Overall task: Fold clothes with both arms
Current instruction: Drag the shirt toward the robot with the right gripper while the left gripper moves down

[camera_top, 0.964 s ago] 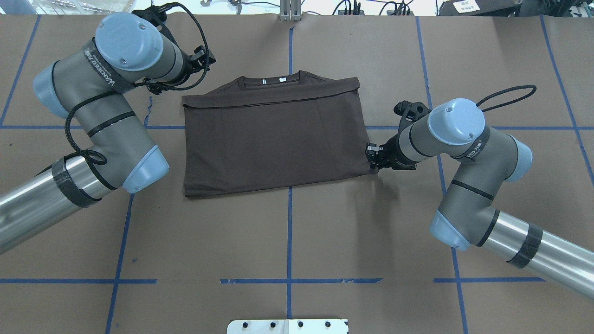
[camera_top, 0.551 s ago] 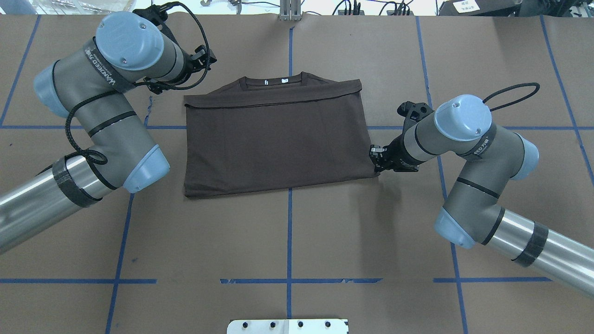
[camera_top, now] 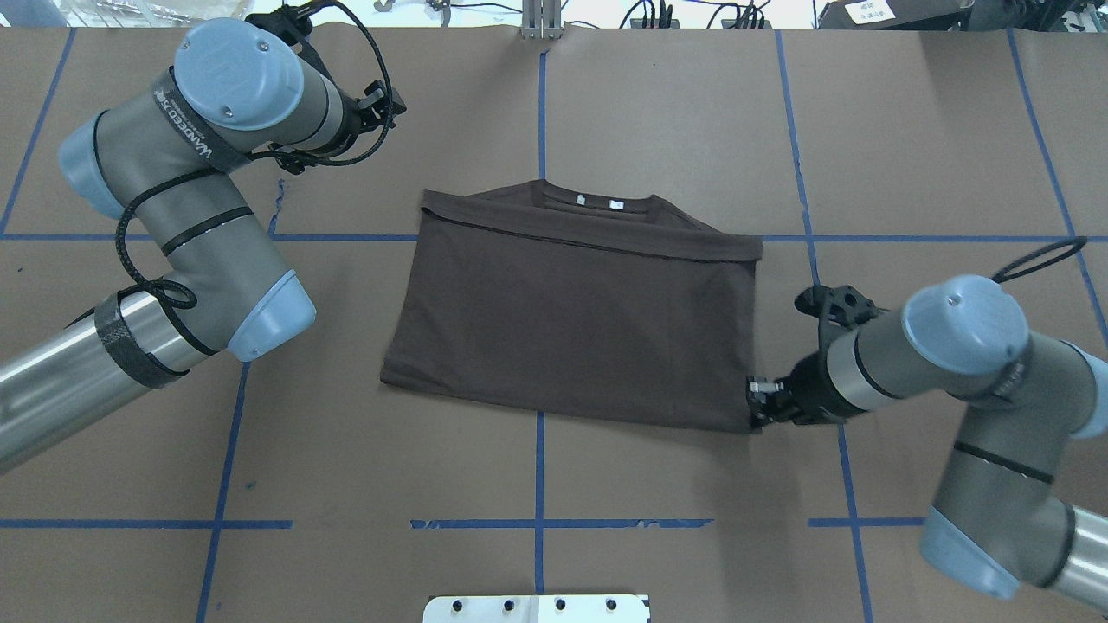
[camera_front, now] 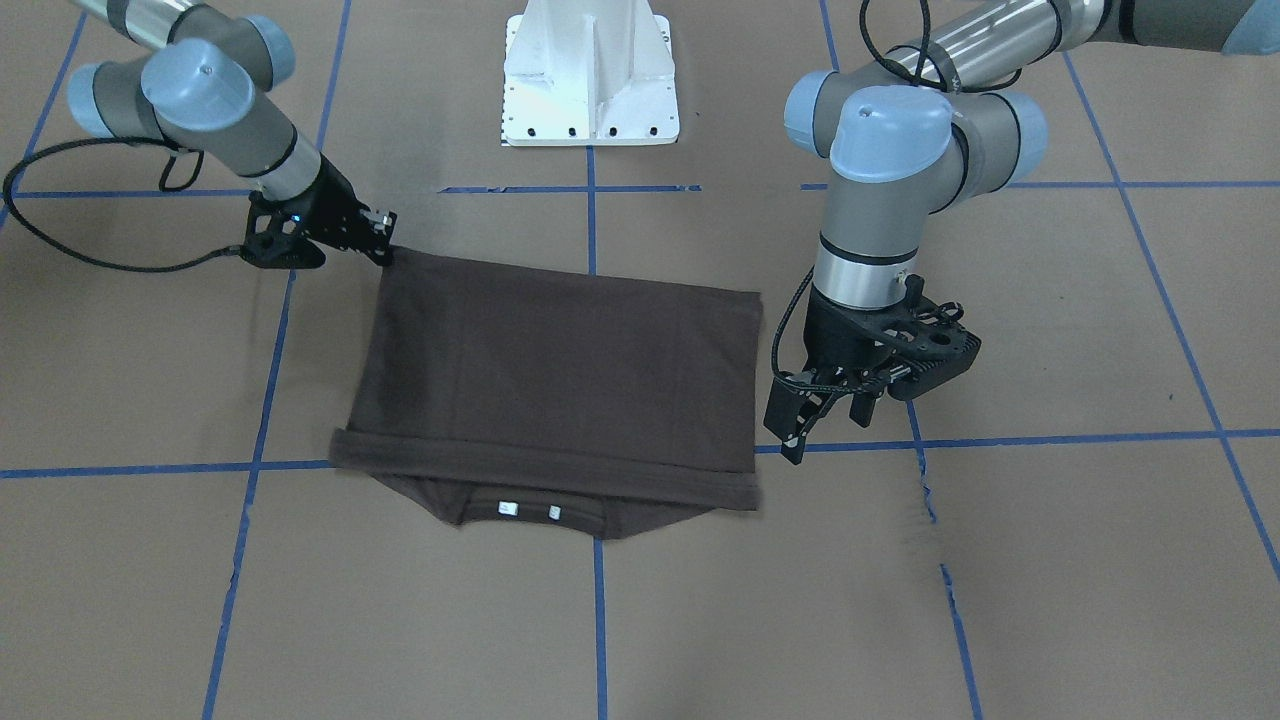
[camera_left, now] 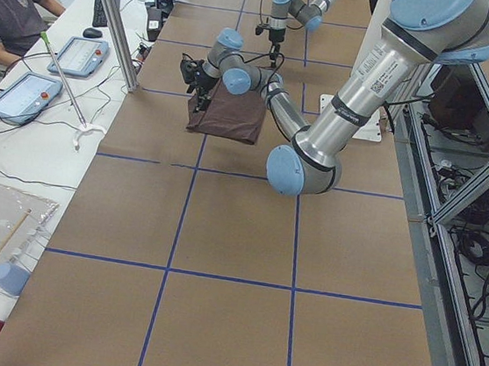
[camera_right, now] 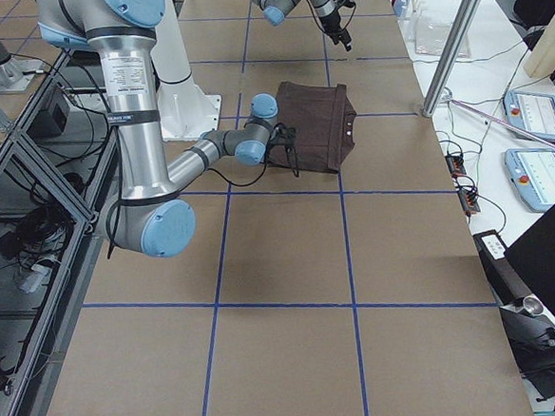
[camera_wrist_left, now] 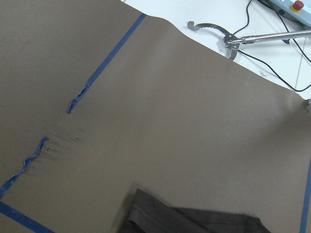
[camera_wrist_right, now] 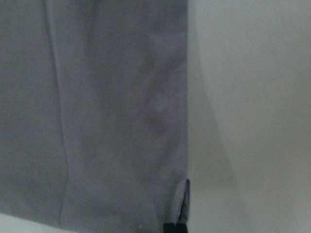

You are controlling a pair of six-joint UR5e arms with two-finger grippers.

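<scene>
Right gripper [camera_top: 758, 408] is closed on the near right corner of the shirt [camera_top: 571, 320], low against the bench [camera_top: 692, 545]. I judge that this hold serves to pull or align the cloth by one corner, or to begin the next fold. Left gripper [camera_front: 826, 418] hangs above the bench with its fingers apart and empty, near the shirt's left side at the collar end, probably waiting for its own corner. The shirt lies flat in the bench's middle, folded into a dark brown rectangle, a little skewed to the blue tape lines [camera_top: 538, 467]. A folded band crosses its far edge, and the collar [camera_top: 597, 201] with two small white labels shows beyond it.
</scene>
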